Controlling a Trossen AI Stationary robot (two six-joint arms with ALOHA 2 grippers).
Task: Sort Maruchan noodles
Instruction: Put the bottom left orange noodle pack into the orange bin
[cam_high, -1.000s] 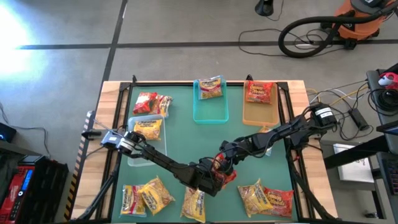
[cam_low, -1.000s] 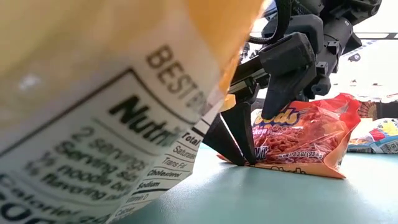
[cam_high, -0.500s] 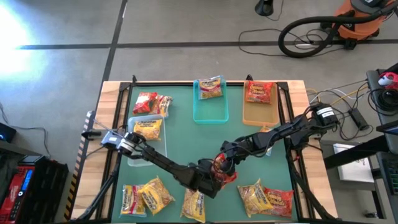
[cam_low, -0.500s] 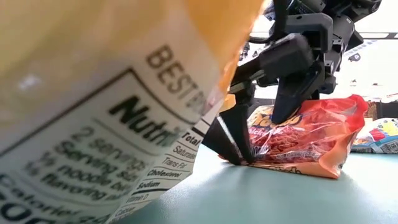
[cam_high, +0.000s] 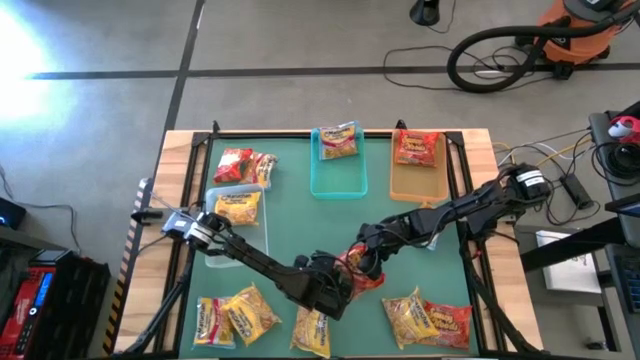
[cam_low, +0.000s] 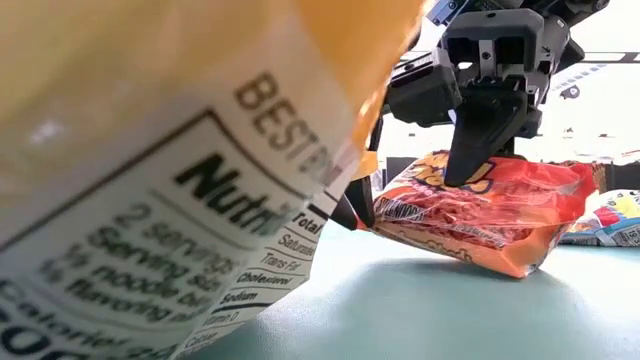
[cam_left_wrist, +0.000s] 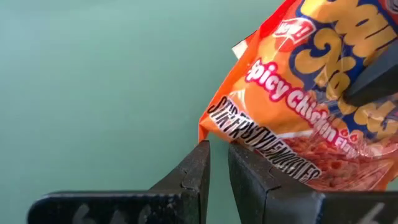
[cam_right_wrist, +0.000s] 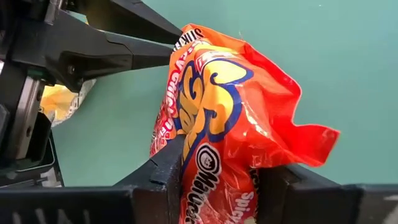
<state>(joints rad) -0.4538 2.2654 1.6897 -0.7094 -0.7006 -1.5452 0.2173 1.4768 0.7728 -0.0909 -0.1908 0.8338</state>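
1. Gripping the red Spicy Chicken packet (cam_right_wrist: 230, 130), the right gripper (cam_right_wrist: 217, 180) has its jaws clamped on the packet's sides, approx mid-table, well below the teal tray (cam_high: 338, 172) in the high view.
2. Low view: the same packet (cam_low: 480, 210) is tilted, one end lifted off the green mat (cam_low: 420, 320), other end low near the mat.
3. Left gripper (cam_left_wrist: 214, 163) sits at that packet's lower corner, jaws together w/ only a thin slit, the packet's edge pinched between the tips.
4. Teal tray holds a yellow packet w/ pink band (cam_high: 338, 141) at its far end.
5. Tan tray (cam_high: 417, 172), right of the teal tray, holds a red packet (cam_high: 417, 148).
6. Clear tray (cam_high: 236, 220), left of and nearer than the teal tray, holds a yellow packet (cam_high: 237, 207); another red packet (cam_high: 243, 165) lies just beyond it.
7. Loose packets along the near edge, far from the teal tray: yellow ones (cam_high: 238, 315) at left, one (cam_high: 312, 330) mid, yellow (cam_high: 405, 312) + red (cam_high: 447, 320) at right.
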